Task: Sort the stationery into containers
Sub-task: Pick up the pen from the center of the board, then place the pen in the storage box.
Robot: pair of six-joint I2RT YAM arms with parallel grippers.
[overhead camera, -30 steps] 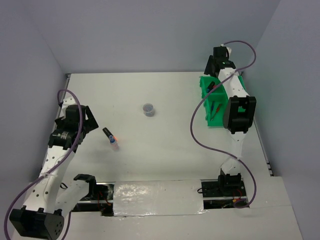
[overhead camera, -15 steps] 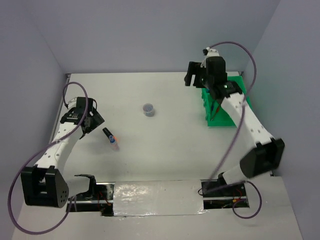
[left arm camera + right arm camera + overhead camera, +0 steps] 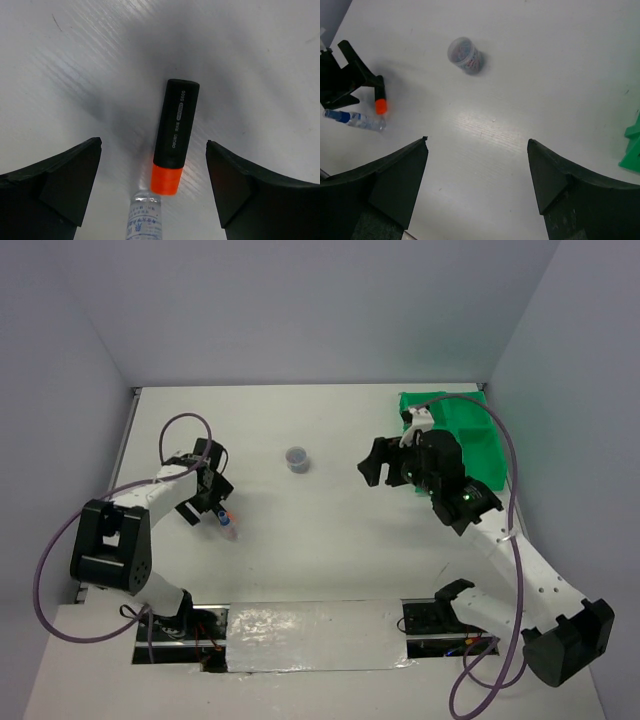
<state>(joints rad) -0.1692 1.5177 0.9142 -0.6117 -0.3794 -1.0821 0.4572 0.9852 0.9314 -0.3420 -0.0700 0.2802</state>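
Two claws, both spread and empty, hang above the white table (image 3: 330,540).

Top view: the left gripper (image 3: 208,495) hovers over the black highlighter (image 3: 221,513), with the small bottle (image 3: 229,529) at its 5 o'clock. The right gripper (image 3: 385,464) sits at 3 o'clock of the round pot (image 3: 296,458), with the green tray (image 3: 470,425) beyond.

Left wrist: the highlighter lies between the fingers, its orange end at 6 o'clock just beside the bottle.

Right wrist: the pot lies at 12 o'clock, well apart.

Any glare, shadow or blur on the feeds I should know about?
Top external: glare on the shiny strip at the near edge. Left wrist: black, orange-ended highlighter sharp, soft shadow to its left. Right wrist: round grey pot slightly soft, faint sheen on the white table.
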